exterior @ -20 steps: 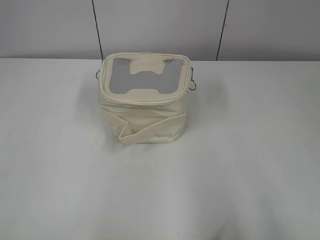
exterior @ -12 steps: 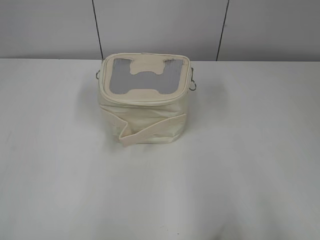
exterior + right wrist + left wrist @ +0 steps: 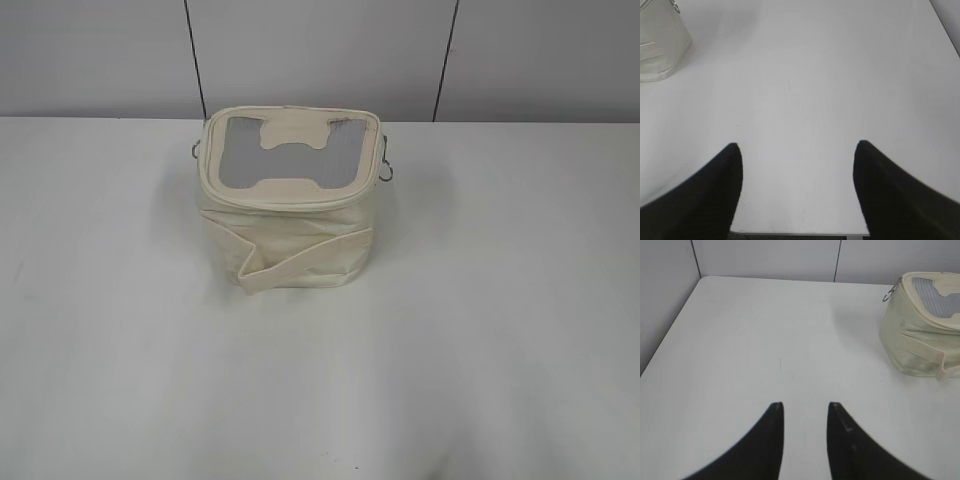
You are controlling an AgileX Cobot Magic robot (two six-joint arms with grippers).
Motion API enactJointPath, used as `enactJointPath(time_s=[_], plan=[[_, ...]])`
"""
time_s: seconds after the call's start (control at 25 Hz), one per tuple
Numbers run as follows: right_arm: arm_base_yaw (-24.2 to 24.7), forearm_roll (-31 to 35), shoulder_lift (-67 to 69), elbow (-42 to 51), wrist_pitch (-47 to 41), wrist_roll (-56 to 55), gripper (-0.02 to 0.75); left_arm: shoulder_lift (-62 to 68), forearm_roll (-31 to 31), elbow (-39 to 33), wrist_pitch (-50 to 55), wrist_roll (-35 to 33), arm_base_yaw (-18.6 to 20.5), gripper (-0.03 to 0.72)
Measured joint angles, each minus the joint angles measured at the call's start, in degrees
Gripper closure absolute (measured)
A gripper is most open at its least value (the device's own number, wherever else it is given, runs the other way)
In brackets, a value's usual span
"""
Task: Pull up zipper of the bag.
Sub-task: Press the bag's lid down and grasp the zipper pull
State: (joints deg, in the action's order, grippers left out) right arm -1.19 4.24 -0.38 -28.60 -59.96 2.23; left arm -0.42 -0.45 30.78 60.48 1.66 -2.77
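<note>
A cream fabric bag (image 3: 290, 205) stands upright on the white table (image 3: 480, 330), towards the back middle. Its lid has grey mesh panels, and a zipper seam runs round the lid rim (image 3: 285, 203); the puller cannot be made out. Metal rings (image 3: 386, 171) hang at both sides. The bag also shows in the left wrist view (image 3: 922, 325) at the right edge and in the right wrist view (image 3: 660, 45) at the top left. My left gripper (image 3: 805, 405) is open and empty over bare table. My right gripper (image 3: 797, 147) is wide open and empty near the table's front edge. Neither gripper shows in the exterior view.
A grey panelled wall (image 3: 320, 55) stands behind the table. The table's left edge (image 3: 670, 335) meets a wall in the left wrist view. The table's front edge (image 3: 800, 233) lies just below my right gripper.
</note>
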Motion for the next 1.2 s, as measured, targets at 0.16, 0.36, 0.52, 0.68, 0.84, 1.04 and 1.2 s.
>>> enactJointPath(time_s=[0.16, 0.36, 0.52, 0.68, 0.84, 1.04, 1.2], plan=[[0.0, 0.0, 0.0, 0.0, 0.0, 0.0, 0.195, 0.0, 0.0, 0.0, 0.0, 0.0, 0.0, 0.447], [0.0, 4.9, 0.0, 0.0, 0.3, 1.1, 0.199, 0.0, 0.0, 0.0, 0.0, 0.0, 0.0, 0.447], [0.0, 19.5, 6.6, -0.4, 2.3, 13.1, 0.251, 0.0, 0.0, 0.0, 0.0, 0.0, 0.0, 0.447], [0.0, 37.4, 19.0, -1.2, 8.9, 31.3, 0.282, 0.0, 0.0, 0.0, 0.0, 0.0, 0.0, 0.447], [0.0, 51.8, 39.7, -6.1, 12.4, 51.2, 0.286, 0.0, 0.0, 0.0, 0.0, 0.0, 0.0, 0.447], [-0.9, 61.9, 68.0, -18.8, 11.5, 66.5, 0.286, 0.0, 0.0, 0.0, -0.1, 0.0, 0.0, 0.448], [-6.1, 60.9, 87.1, -35.6, 10.8, 69.1, 0.287, 0.0, 0.0, 0.0, -0.1, 0.0, 0.0, 0.448]])
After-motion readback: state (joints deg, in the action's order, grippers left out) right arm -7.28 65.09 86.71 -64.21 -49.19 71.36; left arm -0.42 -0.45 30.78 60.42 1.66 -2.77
